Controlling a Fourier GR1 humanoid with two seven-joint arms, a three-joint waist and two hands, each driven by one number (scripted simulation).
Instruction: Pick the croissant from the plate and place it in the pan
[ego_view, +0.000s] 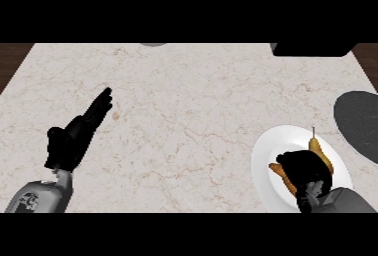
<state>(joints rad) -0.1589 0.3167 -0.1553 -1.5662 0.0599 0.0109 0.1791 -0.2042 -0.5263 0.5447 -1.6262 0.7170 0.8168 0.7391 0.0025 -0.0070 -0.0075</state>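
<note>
Grey forearms enter from the lower edge, each ending in a black hand. Right hand (304, 169): fingers curled down round the croissant (321, 153), closed on it and hiding its middle. The croissant lies on the plate (267, 150), at the lower right of the counter (192, 100); only one golden-brown end shows, an orange tip to the left of the hand; the narrow, tapering shape above the hand is a pear. The plate is white, smooth and round. Just beside it, at the right edge, sits the pan (359, 125), a dark grey rounded shape with nothing visible inside. Left hand (72, 139): fingers straight and together, pointing up and to the right above the counter's left side. The counter top is pale marble with fine brown veins.
</note>
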